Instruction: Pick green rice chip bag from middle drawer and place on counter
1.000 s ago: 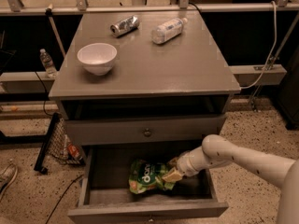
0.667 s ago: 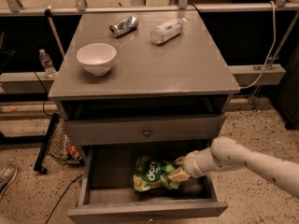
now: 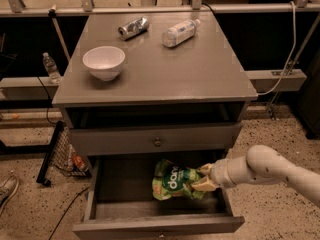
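Camera view: the gripper point(image 3: 204, 177), on a white arm reaching in from the right, sits inside the open drawer point(image 3: 115, 184) below the front edge of the counter point(image 3: 165, 69), its two fingers closed on the right-hand edge of the green chip bag point(image 3: 172, 180) (white lettering facing up). The bag is in the drawer, right of its middle; whether it touches the drawer floor cannot be told. On the counter, a white bowl point(image 3: 104, 62) stands near the left edge, with a can point(image 3: 133, 27) and a clear bottle point(image 3: 180, 32) lying near the back edge.
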Action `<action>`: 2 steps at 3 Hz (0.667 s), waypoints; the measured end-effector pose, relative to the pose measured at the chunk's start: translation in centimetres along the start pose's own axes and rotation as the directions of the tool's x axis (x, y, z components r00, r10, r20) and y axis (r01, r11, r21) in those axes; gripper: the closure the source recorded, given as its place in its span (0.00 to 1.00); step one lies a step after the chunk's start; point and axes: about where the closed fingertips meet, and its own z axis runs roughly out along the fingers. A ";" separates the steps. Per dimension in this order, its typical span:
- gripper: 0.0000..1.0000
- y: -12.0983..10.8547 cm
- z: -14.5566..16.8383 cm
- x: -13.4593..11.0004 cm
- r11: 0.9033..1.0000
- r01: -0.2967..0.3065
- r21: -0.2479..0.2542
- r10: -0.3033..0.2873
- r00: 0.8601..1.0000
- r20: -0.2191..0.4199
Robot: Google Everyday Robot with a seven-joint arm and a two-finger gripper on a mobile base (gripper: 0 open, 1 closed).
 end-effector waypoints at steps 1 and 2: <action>1.00 1.1 -1.0 -0.7 0.999 0.033 -0.003 -0.033 0.999 -0.010; 1.00 3.3 -3.1 -2.2 0.995 0.099 0.004 -0.099 0.994 -0.037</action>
